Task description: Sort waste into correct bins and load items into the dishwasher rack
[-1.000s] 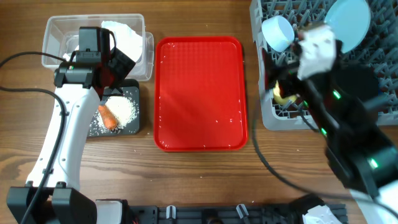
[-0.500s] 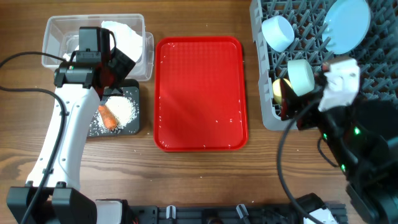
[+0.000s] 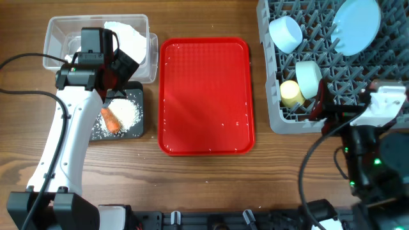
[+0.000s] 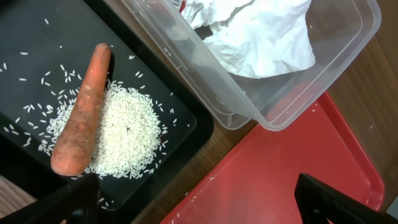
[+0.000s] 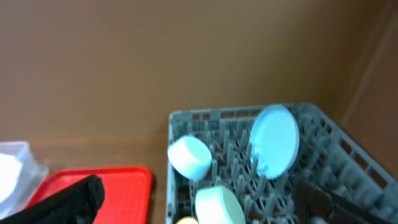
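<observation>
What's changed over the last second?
The right gripper pulled back across the dishwasher rack to its near edge, jaws open and empty, uncovering the pale-green bowl beside the yellow cup. The left gripper, carrot, rice and napkin stayed put.

Your left arm (image 3: 64, 147) stretched forward on the left side, and your left gripper (image 4: 202, 202) pointed down, jaws spread wide, holding nothing. Your right arm (image 3: 377, 160) sat at the front right, your right gripper (image 5: 199, 202) levelled forward, jaws equally wide and empty.
</observation>
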